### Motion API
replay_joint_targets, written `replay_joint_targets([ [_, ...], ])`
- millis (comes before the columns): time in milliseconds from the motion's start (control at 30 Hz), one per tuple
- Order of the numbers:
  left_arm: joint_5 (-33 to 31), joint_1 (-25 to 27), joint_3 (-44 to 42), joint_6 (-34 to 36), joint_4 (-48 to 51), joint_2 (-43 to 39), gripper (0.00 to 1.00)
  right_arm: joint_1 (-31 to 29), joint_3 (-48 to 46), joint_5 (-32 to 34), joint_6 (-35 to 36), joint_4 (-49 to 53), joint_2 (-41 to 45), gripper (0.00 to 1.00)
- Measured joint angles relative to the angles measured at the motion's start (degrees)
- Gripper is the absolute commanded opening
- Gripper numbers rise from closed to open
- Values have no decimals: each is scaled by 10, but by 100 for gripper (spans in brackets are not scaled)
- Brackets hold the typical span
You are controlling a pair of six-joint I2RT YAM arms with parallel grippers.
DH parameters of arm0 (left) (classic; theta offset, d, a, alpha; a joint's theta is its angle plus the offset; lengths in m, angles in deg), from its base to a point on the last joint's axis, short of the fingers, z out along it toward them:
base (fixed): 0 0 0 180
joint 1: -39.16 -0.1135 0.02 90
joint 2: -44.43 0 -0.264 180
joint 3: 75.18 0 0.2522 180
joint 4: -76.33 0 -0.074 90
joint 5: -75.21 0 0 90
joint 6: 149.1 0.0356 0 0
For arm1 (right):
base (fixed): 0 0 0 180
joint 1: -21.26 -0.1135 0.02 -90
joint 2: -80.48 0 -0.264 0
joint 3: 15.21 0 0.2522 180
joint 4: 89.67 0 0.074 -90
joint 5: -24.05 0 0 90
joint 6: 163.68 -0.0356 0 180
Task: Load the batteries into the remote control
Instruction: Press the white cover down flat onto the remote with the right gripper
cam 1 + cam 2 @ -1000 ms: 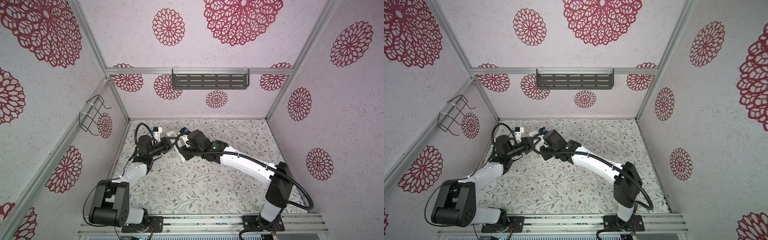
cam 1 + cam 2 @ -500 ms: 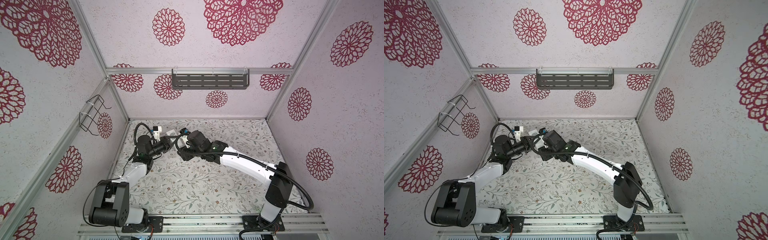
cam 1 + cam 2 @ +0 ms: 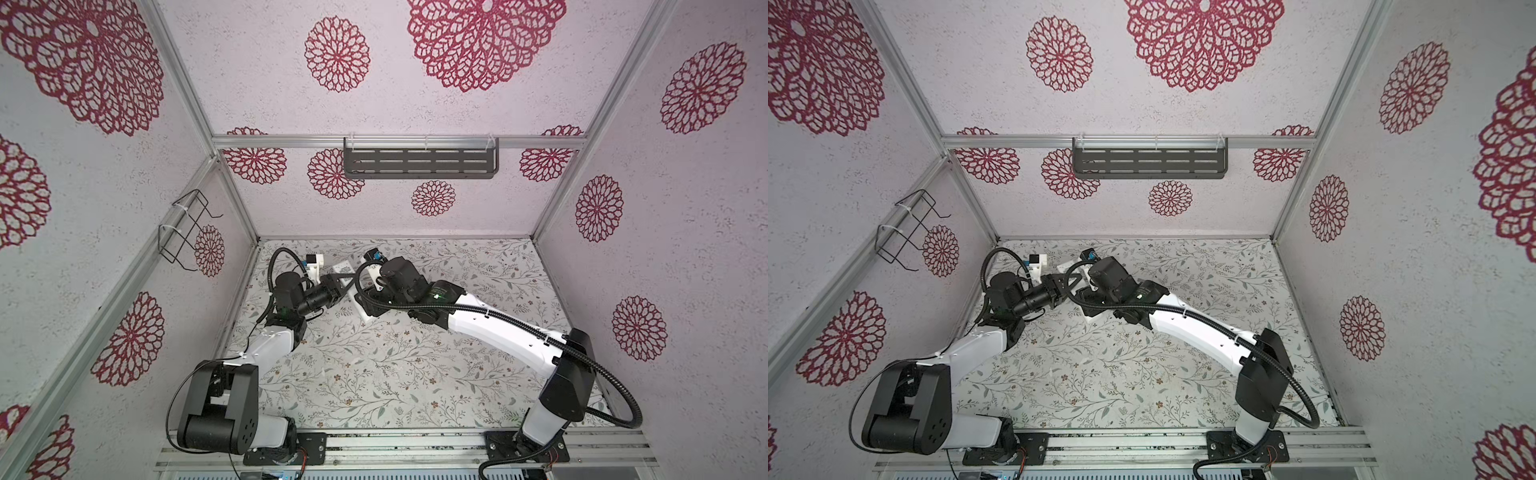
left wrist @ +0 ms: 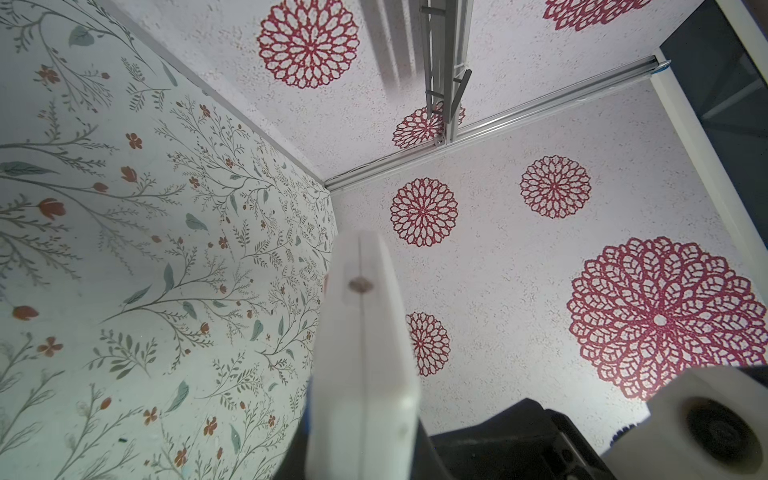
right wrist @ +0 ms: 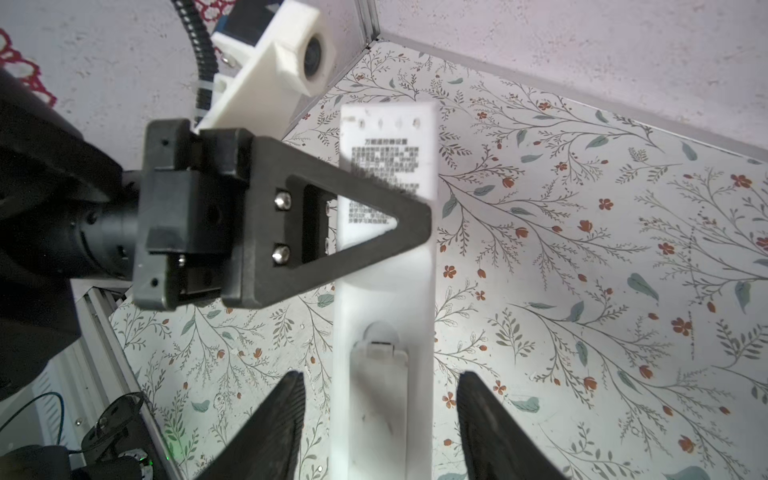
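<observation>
Your left pincer (image 5: pixel 401 218) is clamped across the printed label (image 5: pixel 386 166) on the back of the remote control (image 5: pixel 386 282), holding it above the floral worktop (image 5: pixel 602 257) near the back-left corner. Your right pincer (image 5: pixel 384 419) stands wide, one finger on either side of the battery cover (image 5: pixel 378 399), touching neither edge.

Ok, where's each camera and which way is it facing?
Both top views: high in front, looking down on the table; both arms show.
Left wrist: sights along the remote control toward a corner; right wrist camera shows.
Right wrist: faces the remote control's back; left gripper shut on it, right gripper open.
Shared: remote control, in both wrist views.
</observation>
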Motion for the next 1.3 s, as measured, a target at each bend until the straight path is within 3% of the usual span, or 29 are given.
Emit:
replay_joint_targets([
  [533, 2, 0, 0, 0, 0, -5, 0, 12, -14, 10, -29, 20, -2, 48],
  [967, -5, -2, -4, 14, 23, -9, 0, 17, -10, -1, -39, 29, -21, 47],
  [1133, -13, -2, -4, 26, 51, -12, 0, 18, -6, -2, -41, 38, -27, 51],
  [1300, -31, -2, 21, 80, 159, -31, 0, 18, -6, -1, -43, 52, -27, 59],
])
